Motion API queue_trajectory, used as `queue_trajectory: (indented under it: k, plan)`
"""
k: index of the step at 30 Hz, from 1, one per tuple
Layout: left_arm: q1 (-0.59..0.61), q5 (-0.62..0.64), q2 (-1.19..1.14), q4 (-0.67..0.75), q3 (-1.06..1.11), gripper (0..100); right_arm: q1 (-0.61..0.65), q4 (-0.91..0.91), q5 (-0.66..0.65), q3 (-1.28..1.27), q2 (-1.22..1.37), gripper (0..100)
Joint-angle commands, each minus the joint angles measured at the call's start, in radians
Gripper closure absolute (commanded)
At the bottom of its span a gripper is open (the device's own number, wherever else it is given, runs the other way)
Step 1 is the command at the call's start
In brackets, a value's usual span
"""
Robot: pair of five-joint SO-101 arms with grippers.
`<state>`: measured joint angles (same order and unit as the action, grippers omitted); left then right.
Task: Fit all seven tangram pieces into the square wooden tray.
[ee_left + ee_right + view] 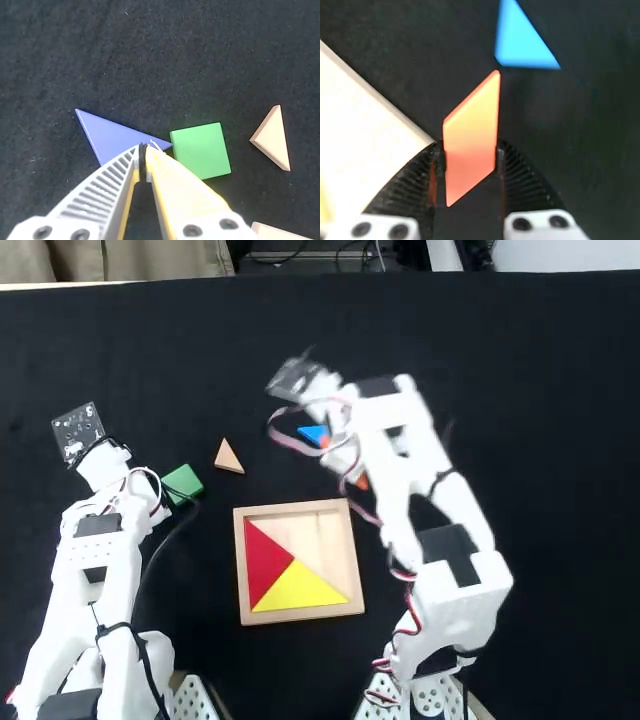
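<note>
I'm pinching orange parallelogram [471, 137] in right end effector [470, 152], 1 o'clock off tray [241, 570]; left end effector [143, 151] is sitting pressed together at purple triangle [107, 134].

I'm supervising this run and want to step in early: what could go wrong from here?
1. The right claw pinches the orange piece near its middle. Both ends stick out, so it might twist or slip when pressed into the tray.
2. The left claw sits closed at the purple triangle's edge, close to the green square. Opening there may shove either piece.
</note>
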<state>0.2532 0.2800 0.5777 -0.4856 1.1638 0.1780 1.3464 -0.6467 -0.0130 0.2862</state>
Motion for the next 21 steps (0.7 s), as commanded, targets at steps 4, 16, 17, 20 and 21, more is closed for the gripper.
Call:
queue_trajectory:
  k: [4,16,17,20,21]
  plan:
    - [-0.013,0.002,0.023,0.009,-0.005,97,-0.189,0.080,0.288,0.028,-0.010,94.9]
    - [-0.013,0.002,0.023,0.009,-0.005,97,-0.115,-0.218,0.512,-0.236,-0.012,92.0]
    - [-0.013,0.002,0.023,0.011,-0.005,97,-0.110,-0.199,0.506,-0.226,-0.012,89.2]
    - [-0.013,0.002,0.023,0.014,-0.005,97,-0.101,-0.167,0.497,-0.220,-0.012,78.9]
    - [-0.013,0.002,0.023,0.012,-0.005,97,-0.101,-0.163,0.485,-0.220,-0.012,76.5]
